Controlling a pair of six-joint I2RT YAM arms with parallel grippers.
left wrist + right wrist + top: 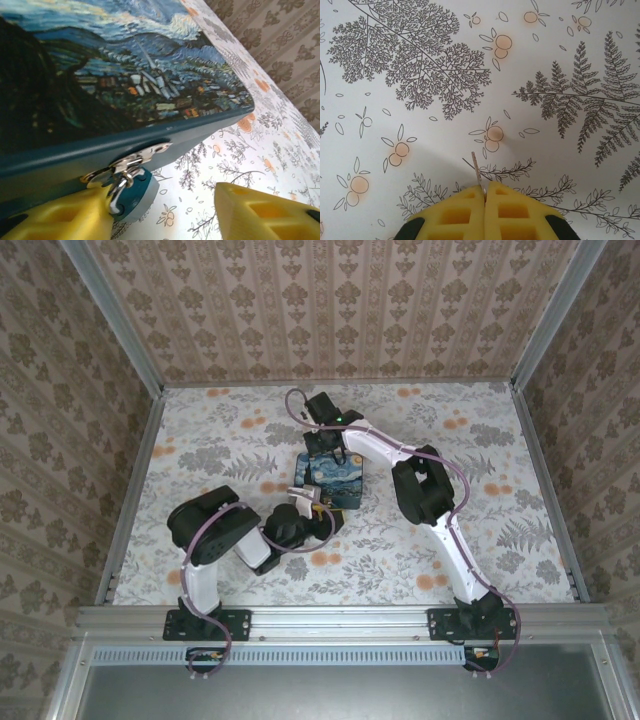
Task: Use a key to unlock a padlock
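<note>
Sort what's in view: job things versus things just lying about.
Job: padlock; thin metal blade, likely the key, pinched in the right gripper; left gripper, open beside the padlock.
Lying about: painted box carrying the padlock; floral table cover.

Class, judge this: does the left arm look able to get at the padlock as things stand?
Probably yes: the padlock hangs inside the left pincer's open jaws, close by one finger, with nothing in between.
</note>
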